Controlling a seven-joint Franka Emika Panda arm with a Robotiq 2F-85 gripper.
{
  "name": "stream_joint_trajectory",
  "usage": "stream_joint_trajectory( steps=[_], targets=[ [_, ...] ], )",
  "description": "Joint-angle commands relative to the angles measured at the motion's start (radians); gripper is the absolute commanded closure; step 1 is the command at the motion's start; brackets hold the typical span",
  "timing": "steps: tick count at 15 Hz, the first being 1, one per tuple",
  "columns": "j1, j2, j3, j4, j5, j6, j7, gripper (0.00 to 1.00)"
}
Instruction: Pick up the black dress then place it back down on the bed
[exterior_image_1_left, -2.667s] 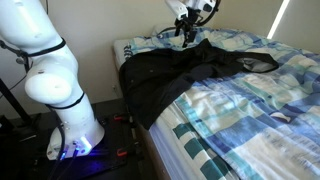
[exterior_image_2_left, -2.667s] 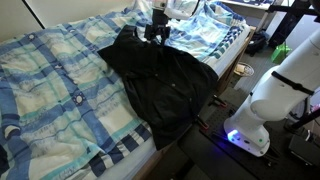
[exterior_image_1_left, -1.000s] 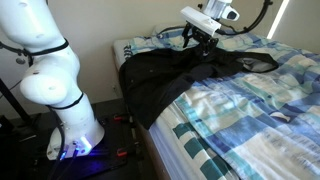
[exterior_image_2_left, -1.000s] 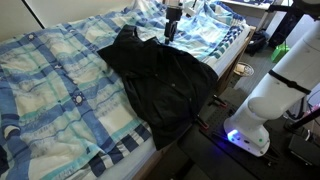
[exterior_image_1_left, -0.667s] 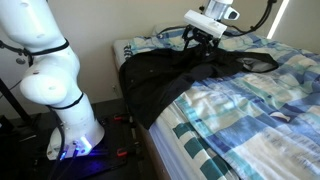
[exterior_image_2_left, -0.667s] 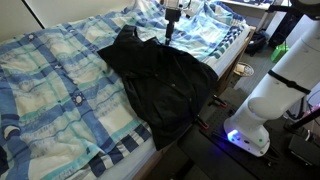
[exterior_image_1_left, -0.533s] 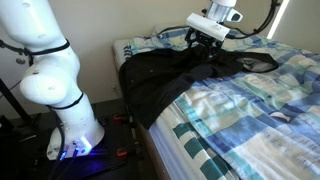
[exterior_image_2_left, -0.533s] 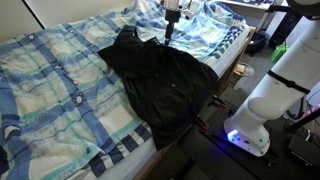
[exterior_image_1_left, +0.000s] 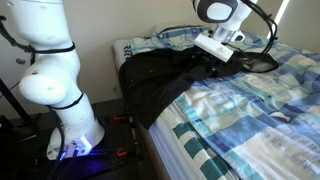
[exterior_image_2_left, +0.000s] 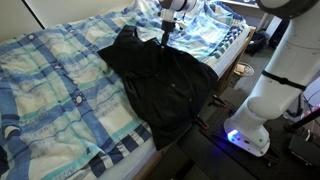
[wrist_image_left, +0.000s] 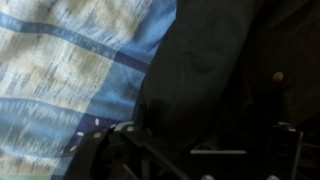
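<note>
The black dress (exterior_image_1_left: 160, 75) lies wrinkled across the bed (exterior_image_1_left: 250, 115) and hangs over its pale edge; it shows in both exterior views (exterior_image_2_left: 165, 85). The bed has a light blue, white and teal check cover (exterior_image_2_left: 60, 80). My gripper (exterior_image_1_left: 213, 62) is low over the dress's upper part, near the pillow end (exterior_image_2_left: 163, 40). In the wrist view the black fabric (wrist_image_left: 200, 60) fills the space right under the gripper (wrist_image_left: 195, 150), with the check cover (wrist_image_left: 70, 60) to the left. The fingers look spread apart, with nothing between them.
My white robot base (exterior_image_1_left: 65, 110) stands on a black platform beside the bed, with a lit pedestal (exterior_image_2_left: 245, 135). A wall corner (exterior_image_1_left: 100, 25) is behind the bed's head end. Crumpled bedding (exterior_image_2_left: 215, 25) lies beyond the dress.
The arm has swung along the bed and come down, so the gripper now sits much closer to the black dress. The dress has not moved.
</note>
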Motion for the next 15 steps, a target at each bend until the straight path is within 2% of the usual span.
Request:
stream_joint_trajectory(
  steps=[1,2,3,4,9,13,14,15],
  targets=[
    [-0.037,0.081,0.033,0.081,0.059,-0.019,-0.027,0.00],
    [-0.042,0.091,0.041,0.089,0.074,-0.016,-0.030,0.00],
    [-0.044,0.098,0.049,0.096,0.080,-0.013,-0.026,0.25],
    [-0.046,0.098,0.056,0.098,0.079,-0.009,-0.019,0.26],
    [-0.054,0.070,0.080,0.107,0.094,-0.001,-0.029,0.64],
    [-0.074,0.056,0.092,0.106,0.208,0.001,-0.133,0.94],
    [-0.080,0.047,0.092,0.103,0.245,0.000,-0.177,1.00],
    [-0.084,0.033,0.091,0.100,0.272,-0.001,-0.214,1.00]
  ],
)
